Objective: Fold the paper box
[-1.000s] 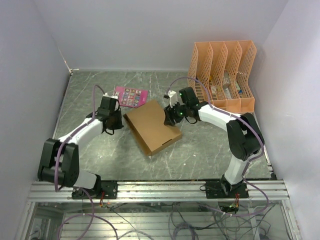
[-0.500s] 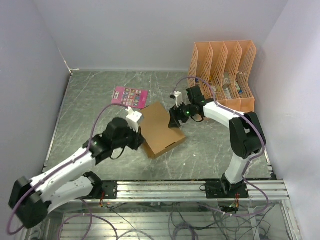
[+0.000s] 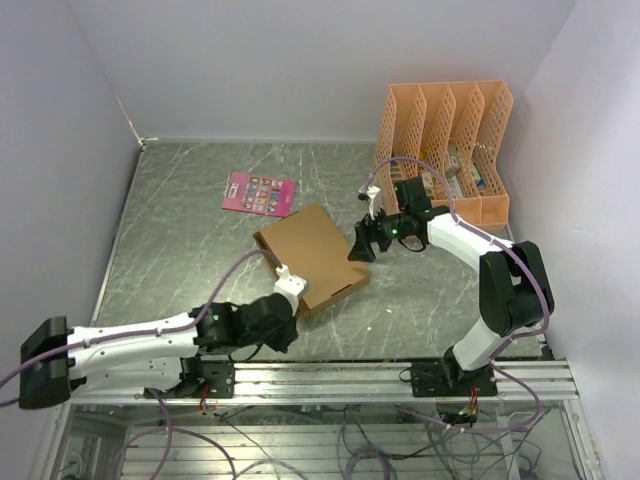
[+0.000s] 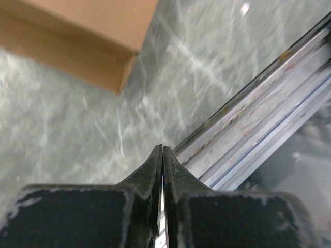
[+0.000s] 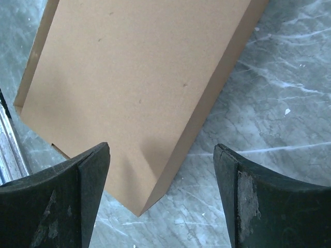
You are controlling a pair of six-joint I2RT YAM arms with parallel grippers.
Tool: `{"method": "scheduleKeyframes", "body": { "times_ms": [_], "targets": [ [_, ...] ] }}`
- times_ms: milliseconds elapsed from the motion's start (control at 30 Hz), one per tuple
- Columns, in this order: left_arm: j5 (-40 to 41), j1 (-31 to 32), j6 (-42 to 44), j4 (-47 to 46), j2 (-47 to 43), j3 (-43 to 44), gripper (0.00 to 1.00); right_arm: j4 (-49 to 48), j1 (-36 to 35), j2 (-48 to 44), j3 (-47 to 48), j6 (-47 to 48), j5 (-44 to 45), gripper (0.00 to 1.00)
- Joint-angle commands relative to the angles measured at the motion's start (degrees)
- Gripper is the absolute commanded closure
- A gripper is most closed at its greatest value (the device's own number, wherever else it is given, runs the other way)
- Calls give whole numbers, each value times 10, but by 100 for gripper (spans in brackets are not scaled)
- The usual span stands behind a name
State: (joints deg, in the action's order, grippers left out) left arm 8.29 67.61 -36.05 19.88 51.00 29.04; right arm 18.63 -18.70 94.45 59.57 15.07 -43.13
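Observation:
The paper box [image 3: 312,258] lies closed and flat on the marble table, a shallow brown cardboard shape turned at an angle. My right gripper [image 3: 362,243] hovers just off its right corner, open, with nothing between its fingers. In the right wrist view the box [image 5: 134,77] fills the upper left and its near corner points between the wide-set fingers of the right gripper [image 5: 161,150]. My left gripper [image 3: 290,295] sits low by the box's near corner, shut and empty. In the left wrist view the left gripper [image 4: 163,150] has its fingers pressed together, and a corner of the box [image 4: 77,31] shows at the top left.
An orange lattice file organizer [image 3: 445,150] stands at the back right, close behind the right arm. A pink printed card [image 3: 260,193] lies beyond the box at the left. The aluminium rail [image 3: 320,380] runs along the table's near edge, close to the left fingers [image 4: 269,124].
My left arm has swung from the box's left side down to the near edge and now lies low. My right gripper has opened and drawn back to the right, off the box.

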Motion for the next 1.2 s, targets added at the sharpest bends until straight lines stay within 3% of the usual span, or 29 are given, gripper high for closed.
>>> {"method": "scheduleKeyframes", "body": {
  "times_ms": [0, 133, 333, 467, 633, 767, 1000, 1100, 1167],
  "targets": [
    [151, 71, -89, 118, 62, 60, 91, 23, 2, 21, 0, 29, -6, 21],
    [182, 65, -80, 112, 120, 60, 92, 38, 1, 47, 13, 31, -8, 29],
    [168, 10, -19, -28, 148, 32, 93, 22, 1, 48, 0, -1, -16, 31],
    [158, 0, 60, -137, 177, 27, 93, 24, -2, 66, 2, -16, -40, 38],
    [129, -18, 176, -267, 238, 66, 93, 12, -16, 71, -9, -39, -70, 45],
    [93, -53, 197, -325, 258, 90, 93, -9, -22, 69, -18, -63, -89, 47],
    [76, -67, 149, -243, 225, 89, 92, -15, -21, 71, -19, -80, -42, 49],
    [82, -73, 76, -143, 168, 65, 90, -8, -9, 72, -15, -75, -21, 48],
    [98, -83, 4, -60, 128, 55, 82, -5, -4, 73, -13, -70, -14, 48]
  ]
}}
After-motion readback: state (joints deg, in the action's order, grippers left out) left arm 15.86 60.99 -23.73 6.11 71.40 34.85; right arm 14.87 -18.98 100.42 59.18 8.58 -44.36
